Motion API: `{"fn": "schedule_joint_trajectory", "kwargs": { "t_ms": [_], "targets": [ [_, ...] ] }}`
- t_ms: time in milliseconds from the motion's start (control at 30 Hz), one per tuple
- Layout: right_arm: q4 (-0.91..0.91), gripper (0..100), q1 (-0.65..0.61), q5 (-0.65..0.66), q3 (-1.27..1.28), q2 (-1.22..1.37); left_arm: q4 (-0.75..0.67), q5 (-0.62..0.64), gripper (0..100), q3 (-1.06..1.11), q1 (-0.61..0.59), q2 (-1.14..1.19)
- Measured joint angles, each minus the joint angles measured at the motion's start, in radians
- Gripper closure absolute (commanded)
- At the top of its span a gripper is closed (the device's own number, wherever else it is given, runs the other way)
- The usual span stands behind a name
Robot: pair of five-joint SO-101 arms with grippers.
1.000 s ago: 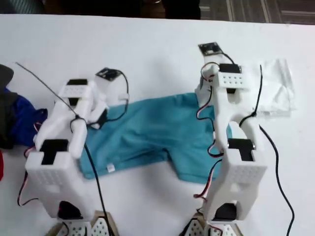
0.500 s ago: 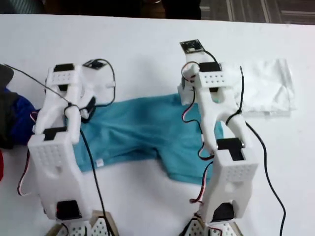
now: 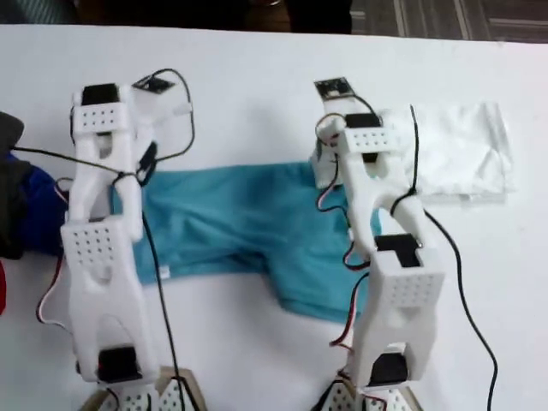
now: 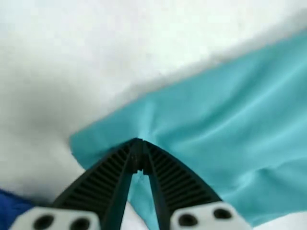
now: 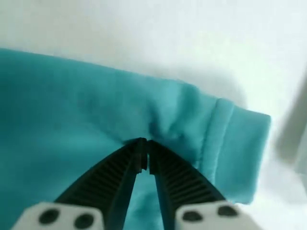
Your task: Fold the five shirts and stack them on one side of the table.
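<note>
The step in hand is the fold of the teal shirt (image 3: 248,231), which lies spread across the middle of the table (image 3: 257,60) between the two arms. The left gripper (image 4: 138,152) is closed tight on a pinch of teal cloth close to one far corner, the fabric puckering at its tips. The right gripper (image 5: 145,146) is likewise clamped on the shirt's far edge, just beside what looks like a sleeve cuff, though that band could be a hem.

With both far corners held, the next move probably calls for lifting the two arms together and carrying that edge over toward the near side. They should stay level so the cloth lands flat, and let go only once the edges meet.

No bin or basket serves here; the table holds everything. A folded white shirt (image 3: 462,154) lies at the far right, likely the start of the stack. A heap of dark and blue garments (image 3: 21,205) waits at the left edge.
</note>
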Motion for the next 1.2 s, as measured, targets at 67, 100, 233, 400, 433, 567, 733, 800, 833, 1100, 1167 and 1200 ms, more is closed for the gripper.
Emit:
{"fn": "schedule_joint_trajectory", "kwargs": {
  "t_ms": [67, 100, 233, 400, 433, 567, 733, 800, 833, 1100, 1167, 1200],
  "targets": [
    [-0.009, 97.9, 0.029, 0.000, 0.000, 0.005, 0.000, 0.000, 97, 0.051, -0.002, -0.054],
    [-0.011, 97.9, 0.041, 0.000, 0.000, 0.005, 0.000, 0.000, 97, 0.087, 0.000, -0.092],
    [-0.005, 98.0, 0.063, 0.000, 0.000, 0.003, 0.000, 0.000, 97, 0.284, 0.031, -0.281],
    [0.080, 97.9, 0.057, 0.000, 0.000, -0.083, -0.129, 0.000, 97, 0.667, 0.063, -0.503],
    [0.101, 97.9, 0.055, 0.000, 0.000, -0.117, -0.184, -0.002, 97, 0.761, 0.058, -0.542],
    [0.193, 97.8, 0.031, 0.049, 0.000, -0.238, -0.411, -0.043, 97, 1.120, 0.063, -0.683],
    [0.330, 97.8, -0.035, 0.137, 0.026, -0.339, -0.666, -0.055, 97, 1.436, 0.028, -0.813],
    [0.338, 97.8, -0.074, 0.175, 0.097, -0.381, -0.717, -0.055, 97, 1.488, 0.017, -0.847],
    [0.334, 97.8, -0.091, 0.193, 0.144, -0.402, -0.732, -0.055, 97, 1.507, 0.011, -0.858],
    [0.020, 97.8, -0.193, 0.287, 0.733, -0.628, -0.761, -0.055, 97, 1.539, 0.002, -0.879],
    [-0.060, 97.8, -0.196, 0.302, 0.858, -0.655, -0.769, -0.055, 97, 1.550, 0.002, -0.882],
    [-0.081, 97.8, -0.196, 0.307, 0.902, -0.663, -0.779, -0.055, 97, 1.562, 0.002, -0.888]
  ]
}}
